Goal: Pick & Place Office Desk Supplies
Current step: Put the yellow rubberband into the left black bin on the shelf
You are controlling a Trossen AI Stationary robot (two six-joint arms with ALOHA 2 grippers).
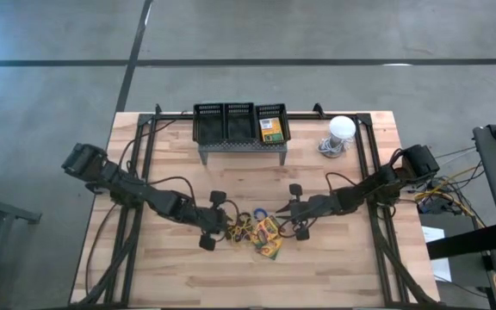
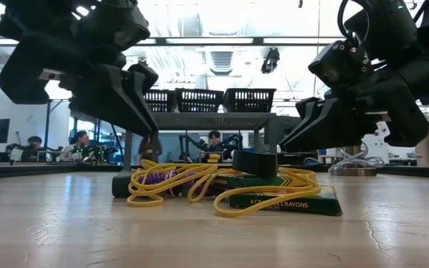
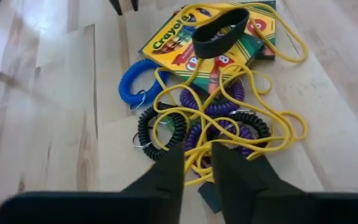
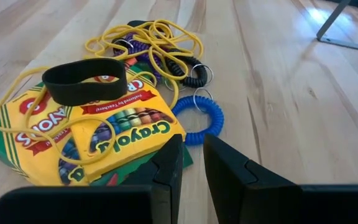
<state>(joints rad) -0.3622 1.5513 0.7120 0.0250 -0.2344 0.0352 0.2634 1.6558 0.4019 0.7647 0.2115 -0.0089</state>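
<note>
Heaped near the middle of the tabletop (image 1: 334,258), toward its front edge: flat crayon boxes (image 4: 98,134), stiff card, glossy, light, best pinched across a thin edge. Draped over and around them, thin yellow rubber bands (image 3: 263,109), limp, stretchy, prone to snagging and dragging neighbours along. Mixed in: springy coiled keyrings, blue (image 4: 207,118), purple (image 3: 219,106) and black (image 3: 160,130), plus a wide black band (image 4: 84,81) on the box. Left gripper (image 1: 217,220) at the heap's left side, jaws slightly parted over yellow bands, pinching nothing. Right gripper (image 1: 293,212) at its right side, jaws narrowly apart, empty. Mesh tray (image 1: 209,129) on a stand at the back edge.
</note>
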